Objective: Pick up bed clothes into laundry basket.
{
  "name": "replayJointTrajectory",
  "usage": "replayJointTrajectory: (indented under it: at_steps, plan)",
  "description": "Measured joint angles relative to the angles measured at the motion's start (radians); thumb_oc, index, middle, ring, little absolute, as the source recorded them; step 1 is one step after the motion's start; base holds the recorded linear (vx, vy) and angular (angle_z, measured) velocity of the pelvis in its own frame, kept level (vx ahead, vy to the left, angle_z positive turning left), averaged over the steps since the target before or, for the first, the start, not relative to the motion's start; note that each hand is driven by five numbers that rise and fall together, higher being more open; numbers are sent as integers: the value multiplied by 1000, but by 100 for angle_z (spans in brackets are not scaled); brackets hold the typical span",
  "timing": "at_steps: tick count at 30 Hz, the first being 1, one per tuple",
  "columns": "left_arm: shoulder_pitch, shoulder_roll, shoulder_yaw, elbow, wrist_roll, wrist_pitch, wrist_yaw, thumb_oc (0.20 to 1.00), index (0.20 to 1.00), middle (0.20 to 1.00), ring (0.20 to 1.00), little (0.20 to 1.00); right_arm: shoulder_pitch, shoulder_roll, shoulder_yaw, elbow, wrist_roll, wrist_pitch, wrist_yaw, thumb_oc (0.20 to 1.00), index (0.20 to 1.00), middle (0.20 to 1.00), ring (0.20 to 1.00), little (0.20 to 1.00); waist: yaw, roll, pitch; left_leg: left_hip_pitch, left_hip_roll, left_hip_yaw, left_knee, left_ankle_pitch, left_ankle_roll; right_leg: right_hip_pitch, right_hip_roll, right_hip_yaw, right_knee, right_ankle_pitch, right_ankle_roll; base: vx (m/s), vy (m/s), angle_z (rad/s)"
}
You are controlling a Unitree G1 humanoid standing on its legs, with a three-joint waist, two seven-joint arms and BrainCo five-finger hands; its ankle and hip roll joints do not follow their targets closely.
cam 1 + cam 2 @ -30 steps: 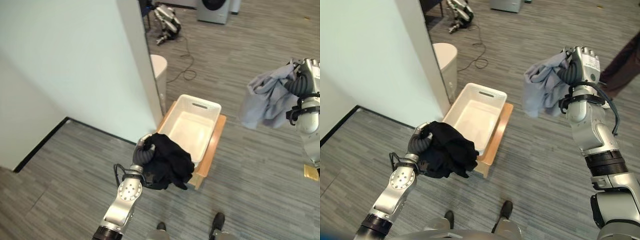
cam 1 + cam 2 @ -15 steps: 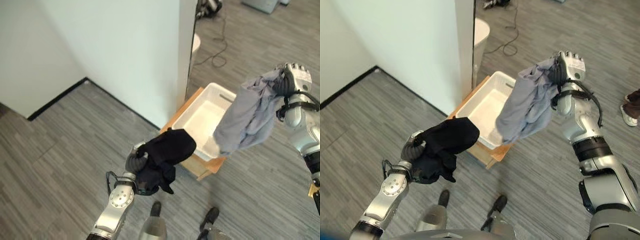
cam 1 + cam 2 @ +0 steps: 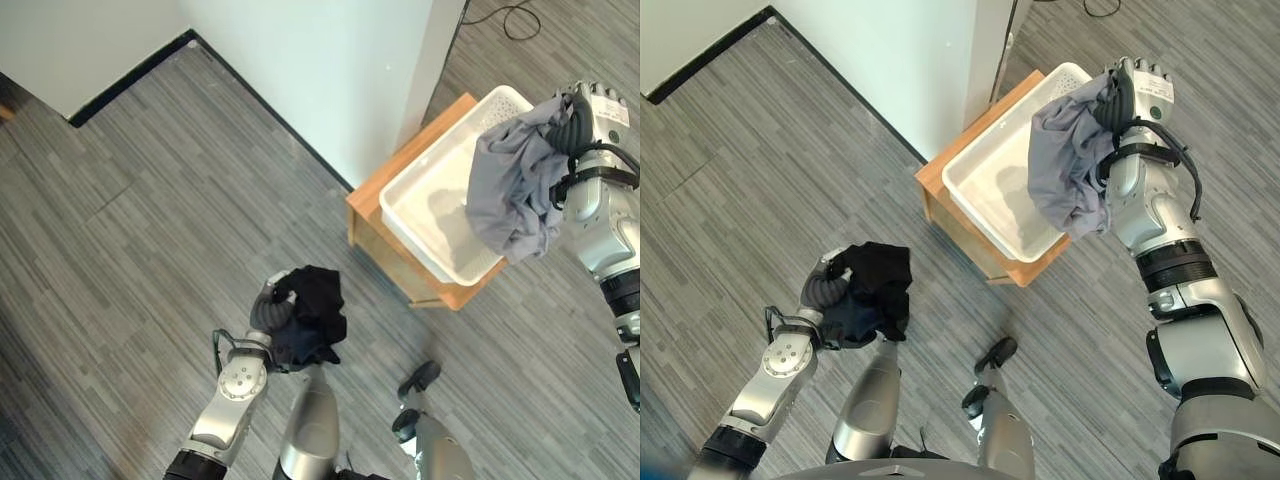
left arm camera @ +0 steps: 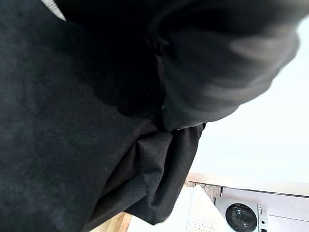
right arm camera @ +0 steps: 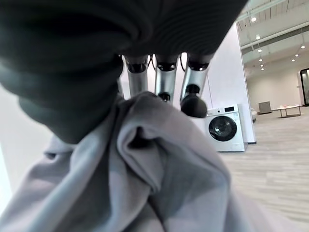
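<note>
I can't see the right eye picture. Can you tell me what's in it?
The robot's right hand holds a bunched grey cloth that hangs over a white laundry basket on a low wooden stand. Its left hand grips a black cloth lower down, away from the basket, over grey floor.

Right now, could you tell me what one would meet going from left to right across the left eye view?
Left hand gripping the black garment → wooden stand → white laundry basket → grey garment hanging above the basket → right hand holding it.
</note>
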Motion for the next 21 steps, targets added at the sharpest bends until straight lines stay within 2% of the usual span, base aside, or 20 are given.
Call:
replayJointTrajectory:
  at_steps: [8, 10, 15, 21]
  plan:
    - [-19, 1, -1, 0, 0, -17, 0, 200, 200, 200, 200, 200, -93, -31, 10, -4, 0, 0, -45, 200, 200, 200, 200, 200, 1, 3, -1, 0, -8, -1, 2, 2, 0, 2, -8, 0, 0, -1, 0, 0, 0, 0]
    - [-24, 1, -6, 0, 0, -18, 2, 200, 200, 200, 200, 200, -130, -47, 57, -3, 2, -2, -46, 200, 200, 200, 200, 200, -2, 9, -5, 2, -9, 0, 2, 2, 0, 3, -9, 1, 0, -1, 0, 0, 0, 0]
    - [-39, 2, -12, 1, 0, -19, 4, 200, 200, 200, 200, 200, -133, -43, 77, -5, 2, -3, -48, 200, 200, 200, 200, 200, -3, 11, -5, 6, -12, 1, 3, 2, 1, 6, -10, 3, 0, -1, 0, -9, 13, 0]
    - [-53, -4, -38, 34, -1, -20, 17, 200, 200, 200, 200, 200, -17, 87, 48, 71, 3, -8, -53, 200, 200, 200, 200, 200, -3, 25, -10, 14, -17, -1, 4, 3, 1, 18, -17, 1, 0, -1, 1, 6, 2, 2]
